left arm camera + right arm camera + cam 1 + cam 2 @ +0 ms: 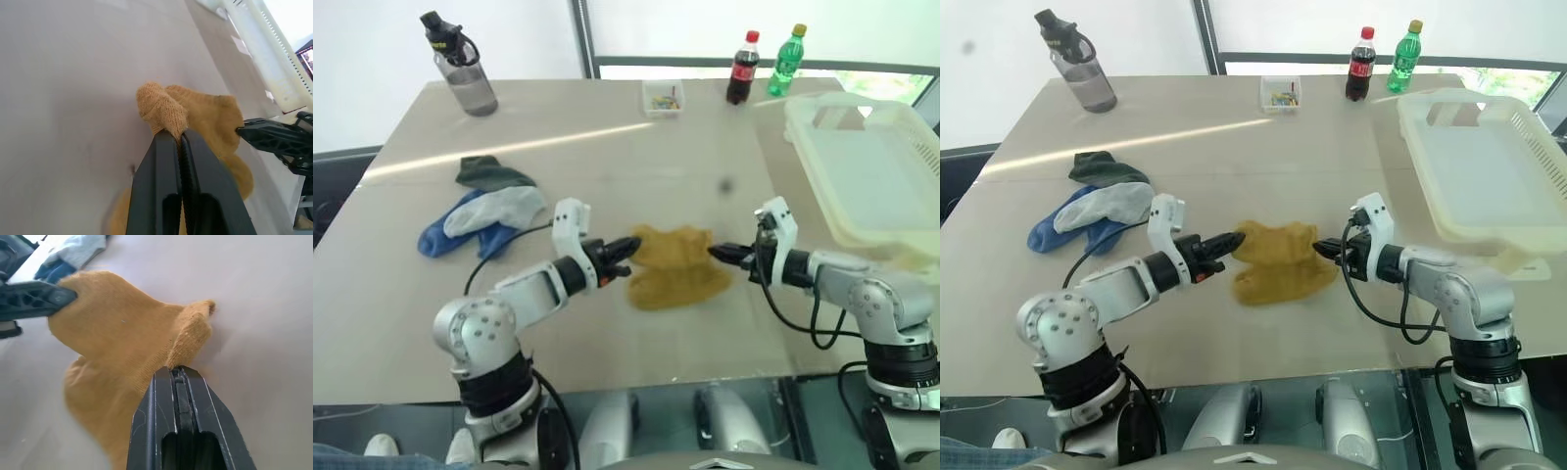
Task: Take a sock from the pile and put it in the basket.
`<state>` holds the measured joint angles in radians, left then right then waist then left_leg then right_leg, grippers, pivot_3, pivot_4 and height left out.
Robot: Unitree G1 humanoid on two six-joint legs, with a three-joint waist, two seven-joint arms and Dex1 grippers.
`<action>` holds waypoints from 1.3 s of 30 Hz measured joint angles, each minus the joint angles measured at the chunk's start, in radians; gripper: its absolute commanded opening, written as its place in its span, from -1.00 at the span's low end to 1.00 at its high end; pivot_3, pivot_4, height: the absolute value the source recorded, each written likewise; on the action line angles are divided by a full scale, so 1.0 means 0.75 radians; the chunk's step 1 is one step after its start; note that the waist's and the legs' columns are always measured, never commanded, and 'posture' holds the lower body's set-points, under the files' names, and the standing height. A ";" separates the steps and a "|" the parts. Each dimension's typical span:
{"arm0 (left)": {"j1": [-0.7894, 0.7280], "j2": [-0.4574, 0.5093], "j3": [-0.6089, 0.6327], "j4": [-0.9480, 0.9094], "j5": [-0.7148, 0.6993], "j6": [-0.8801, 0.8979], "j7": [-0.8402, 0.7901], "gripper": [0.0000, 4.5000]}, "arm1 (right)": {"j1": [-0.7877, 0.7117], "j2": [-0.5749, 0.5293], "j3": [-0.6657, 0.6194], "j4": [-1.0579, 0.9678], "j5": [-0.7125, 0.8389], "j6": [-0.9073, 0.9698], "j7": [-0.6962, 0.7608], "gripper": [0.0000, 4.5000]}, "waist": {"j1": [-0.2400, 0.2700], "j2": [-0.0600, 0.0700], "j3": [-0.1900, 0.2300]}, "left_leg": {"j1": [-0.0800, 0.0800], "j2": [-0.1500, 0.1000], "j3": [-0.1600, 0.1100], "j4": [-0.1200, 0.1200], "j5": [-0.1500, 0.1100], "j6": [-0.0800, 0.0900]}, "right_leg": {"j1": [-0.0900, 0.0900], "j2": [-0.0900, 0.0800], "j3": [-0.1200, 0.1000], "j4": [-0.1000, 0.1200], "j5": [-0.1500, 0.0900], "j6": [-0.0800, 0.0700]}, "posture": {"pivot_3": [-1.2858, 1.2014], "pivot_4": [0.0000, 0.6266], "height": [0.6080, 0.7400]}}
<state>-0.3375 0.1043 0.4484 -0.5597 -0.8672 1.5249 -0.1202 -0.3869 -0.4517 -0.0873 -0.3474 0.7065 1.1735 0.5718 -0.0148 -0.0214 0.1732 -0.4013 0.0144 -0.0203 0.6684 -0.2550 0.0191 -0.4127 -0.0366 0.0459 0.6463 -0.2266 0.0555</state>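
**Left eye view: both grippers pinch a mustard sock, basket off to the right**

Left eye view, read left to right: the rest of the pile [484,211], blue, pale grey and dark green socks, lies on the table [607,147] well apart from the action. Next comes the left gripper [628,247], its arm reaching forward and inward with the fingers nearly level, tipped slightly down. Its jaws are pressed together on a fold at one edge of a mustard sock [677,266]; the left wrist view shows the knit bunched right at the fingertips. The sock hangs partly raised between the two grippers, a second mustard sock lying on the table just below it. The right gripper [721,253] mirrors the pose, pointing inward, jaws clamped on the opposite edge. Farthest right sits the basket [862,166], apparently empty, at the table's right edge.

The step in hand looks like the pairing: the held sock is being laid over its mate. Next, both arms would need to bring the held sock toward the robot and lay it on the other mustard sock, on the table.
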 measured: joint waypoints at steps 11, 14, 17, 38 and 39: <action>0.157 -0.167 0.180 -0.241 -0.112 0.117 0.138 -1.00 | 0.074 -0.061 -0.086 -0.141 0.132 0.130 -0.071 -0.99 | 0.002 0.000 0.000 | 0.000 -0.001 -0.001 0.000 0.000 0.000 | 0.001 0.000 -0.001 -0.001 0.000 0.000 | 0.03 -0.52 1.00; 0.175 -0.227 0.187 -0.279 -0.161 0.117 0.174 -1.00 | 0.074 -0.079 -0.097 -0.153 0.152 0.145 -0.082 -0.99 | 0.006 -0.001 0.000 | 0.000 -0.001 -0.002 0.001 0.000 0.000 | 0.002 0.000 -0.001 -0.002 0.000 0.000 | 0.03 -0.52 1.00; 0.199 -0.227 0.176 -0.290 -0.198 0.117 0.205 -1.00 | 0.074 -0.084 -0.108 -0.156 0.172 0.155 -0.103 -0.99 | 0.004 -0.001 0.000 | 0.000 -0.002 -0.002 0.000 0.000 0.000 | 0.002 0.000 -0.001 -0.002 0.000 0.000 | 0.03 -0.52 1.00; 0.409 -0.127 0.054 -0.344 -0.440 0.051 0.367 -1.00 | 0.144 -0.112 -0.165 -0.216 0.296 0.228 -0.210 -0.99 | 0.005 -0.001 0.000 | 0.000 -0.001 -0.003 0.000 0.000 0.000 | 0.002 0.000 -0.002 -0.004 -0.004 -0.006 | 0.03 -0.52 1.00; 0.409 -0.118 0.048 -0.344 -0.446 0.035 0.375 -1.00 | 0.147 -0.112 -0.164 -0.216 0.297 0.228 -0.213 -0.99 | 0.006 -0.001 0.000 | -0.001 -0.002 -0.003 0.000 0.000 0.000 | 0.002 0.000 -0.002 -0.004 -0.004 -0.006 | 0.03 -0.52 1.00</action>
<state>-0.0308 0.0157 0.4845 -0.8173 -1.2020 1.5511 0.1610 -0.2766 -0.5354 -0.2104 -0.5091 0.9296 1.3443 0.4122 -0.0103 -0.0220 0.1734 -0.4018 0.0132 -0.0227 0.6687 -0.2550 0.0192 -0.4113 -0.0368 0.0442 0.6435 -0.2293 0.0510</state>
